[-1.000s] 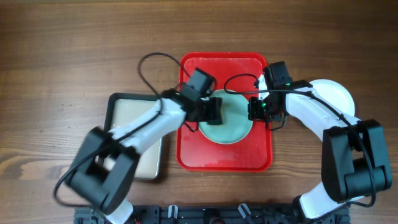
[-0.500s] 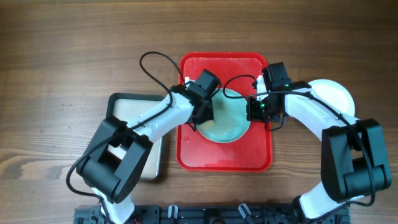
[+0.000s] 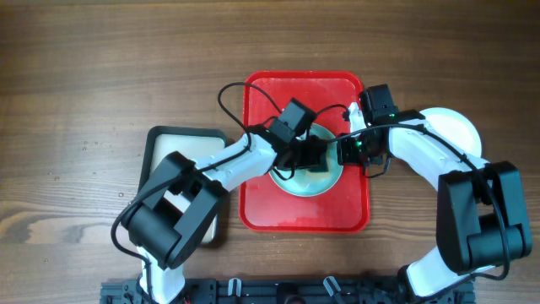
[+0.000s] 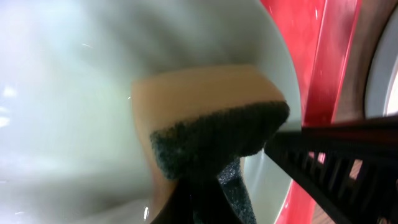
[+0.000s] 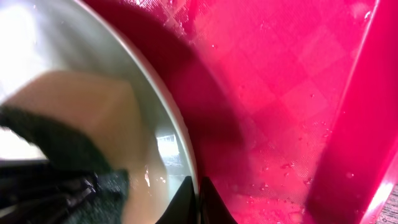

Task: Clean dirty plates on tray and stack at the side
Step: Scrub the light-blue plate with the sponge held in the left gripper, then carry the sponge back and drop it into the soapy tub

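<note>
A pale blue plate (image 3: 297, 181) lies on the red tray (image 3: 261, 207). My left gripper (image 3: 314, 157) is shut on a tan sponge with a dark scouring side (image 4: 211, 124) and presses it on the plate (image 4: 68, 93) near its right rim. My right gripper (image 3: 346, 150) is shut on the plate's right rim (image 5: 183, 143), one finger on each side of it. The sponge also shows in the right wrist view (image 5: 81, 124). A white plate (image 3: 456, 128) lies on the table to the right of the tray, partly under my right arm.
A dark-rimmed cream tray (image 3: 169, 143) sits left of the red tray, partly under my left arm. The red tray's floor (image 5: 280, 93) is wet. Brown wooden table (image 3: 101, 67) lies all around.
My left gripper has moved to the right across the plate with the sponge, from the plate's left edge toward its right rim. The right gripper has stayed on the rim.
</note>
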Controlling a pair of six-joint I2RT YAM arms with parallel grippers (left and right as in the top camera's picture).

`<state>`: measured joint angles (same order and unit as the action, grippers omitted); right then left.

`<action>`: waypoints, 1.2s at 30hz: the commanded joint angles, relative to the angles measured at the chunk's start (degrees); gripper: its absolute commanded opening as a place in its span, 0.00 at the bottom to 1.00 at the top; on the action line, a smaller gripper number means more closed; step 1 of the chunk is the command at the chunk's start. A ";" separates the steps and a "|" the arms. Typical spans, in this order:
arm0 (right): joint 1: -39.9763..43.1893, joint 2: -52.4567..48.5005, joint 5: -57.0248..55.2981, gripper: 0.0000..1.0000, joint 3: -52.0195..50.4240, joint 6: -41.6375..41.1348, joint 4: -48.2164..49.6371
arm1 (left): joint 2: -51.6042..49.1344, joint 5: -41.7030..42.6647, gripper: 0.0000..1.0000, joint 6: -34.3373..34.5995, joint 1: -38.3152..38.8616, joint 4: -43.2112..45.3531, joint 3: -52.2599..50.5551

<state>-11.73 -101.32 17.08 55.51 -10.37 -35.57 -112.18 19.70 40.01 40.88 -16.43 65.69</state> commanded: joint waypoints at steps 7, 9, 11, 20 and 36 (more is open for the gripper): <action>-0.31 -1.25 0.98 0.04 -0.90 1.27 0.20 | 1.33 -27.04 0.04 1.01 -5.16 -24.79 3.50; -0.31 -1.25 0.98 0.05 -0.90 1.29 0.15 | 2.97 -31.17 0.04 0.98 -6.16 -27.02 4.15; -0.31 -1.25 0.98 0.04 -0.90 1.27 0.09 | 3.67 -32.44 0.04 0.98 -6.27 -27.61 4.20; -0.31 -1.25 0.98 0.04 -0.90 1.33 -0.26 | 20.52 -12.37 0.04 -2.03 -9.53 -33.14 5.70; -0.31 2.32 1.01 0.04 -0.79 1.14 0.52 | 30.58 -11.82 0.04 -15.78 -29.73 -38.05 -11.21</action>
<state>-12.43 -101.25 19.00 54.89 -9.52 -34.41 -82.35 -9.21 36.29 11.46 -58.30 54.59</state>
